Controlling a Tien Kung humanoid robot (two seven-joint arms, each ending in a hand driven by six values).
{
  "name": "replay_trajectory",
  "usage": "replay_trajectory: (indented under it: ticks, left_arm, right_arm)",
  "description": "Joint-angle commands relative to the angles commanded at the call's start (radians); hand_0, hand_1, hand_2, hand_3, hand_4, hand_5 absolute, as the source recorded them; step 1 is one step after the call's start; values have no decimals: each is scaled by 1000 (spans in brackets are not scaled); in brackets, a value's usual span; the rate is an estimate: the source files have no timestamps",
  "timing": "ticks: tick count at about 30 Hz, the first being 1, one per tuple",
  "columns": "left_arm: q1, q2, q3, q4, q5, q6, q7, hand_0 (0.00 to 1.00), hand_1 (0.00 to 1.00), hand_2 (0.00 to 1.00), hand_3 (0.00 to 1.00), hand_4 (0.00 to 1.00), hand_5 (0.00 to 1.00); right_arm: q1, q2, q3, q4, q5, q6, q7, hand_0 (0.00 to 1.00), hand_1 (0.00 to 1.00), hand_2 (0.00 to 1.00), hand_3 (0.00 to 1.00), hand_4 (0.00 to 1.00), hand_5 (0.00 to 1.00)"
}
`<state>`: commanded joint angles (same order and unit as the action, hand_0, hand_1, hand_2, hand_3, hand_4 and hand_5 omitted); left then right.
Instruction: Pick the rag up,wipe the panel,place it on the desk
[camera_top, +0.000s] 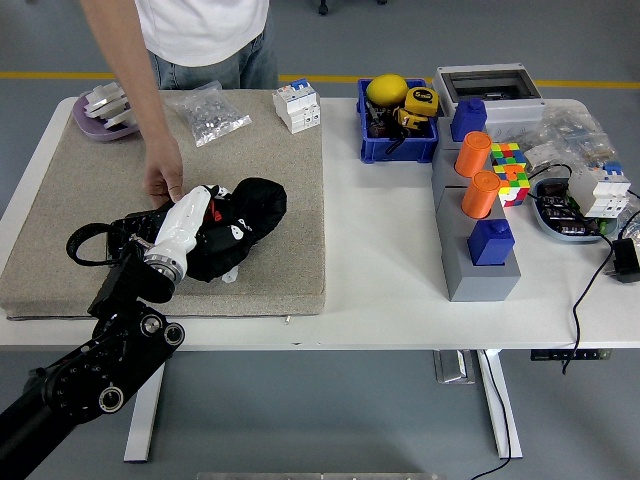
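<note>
A black rag (258, 200) lies bunched over the right end of a black panel (133, 228) on the beige mat (280, 150). My left hand (222, 237) rests on the panel with its fingers curled into the rag; the white forearm (184, 226) runs back to the lower left. Most of the panel is hidden under the hand and the rag. A person at the far side presses a hand (163, 181) on the panel's left end. My right arm is out of view.
A black cable loop (84, 243) lies left of the panel. On the mat's far edge are a purple tray (100, 110), a bag of small parts (208, 110) and a white breaker (298, 105). A blue bin (396, 138) and a grey block with orange cylinders (478, 250) stand to the right.
</note>
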<state>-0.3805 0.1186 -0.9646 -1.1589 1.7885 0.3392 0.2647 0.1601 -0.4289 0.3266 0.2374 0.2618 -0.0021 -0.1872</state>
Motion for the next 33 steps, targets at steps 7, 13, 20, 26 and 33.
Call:
replay_trajectory:
  ticks: [7,13,20,26,33]
  left_arm:
    - [15,8,-17,-8,6,2,5,215,193,566,527,151,2]
    - [38,20,-54,-4,18,7,10,215,193,566,527,151,2]
    - [73,38,-120,-7,33,11,13,215,193,565,527,152,2]
    - [105,62,-187,-20,48,14,16,215,193,565,525,151,2]
    - [135,86,-255,-17,64,16,17,215,193,564,527,151,2]
  right_arm:
    - [-2,1,6,0,-1,-1,0,744,284,651,621,998,574]
    - [-4,1,11,-1,-2,-1,0,743,284,651,620,998,574]
    - [-7,2,15,-2,-3,0,0,744,284,651,621,998,574]
    - [-8,1,21,-3,-3,1,-1,744,284,651,620,998,574]
    - [-10,1,28,-4,-7,0,0,744,284,651,621,998,574]
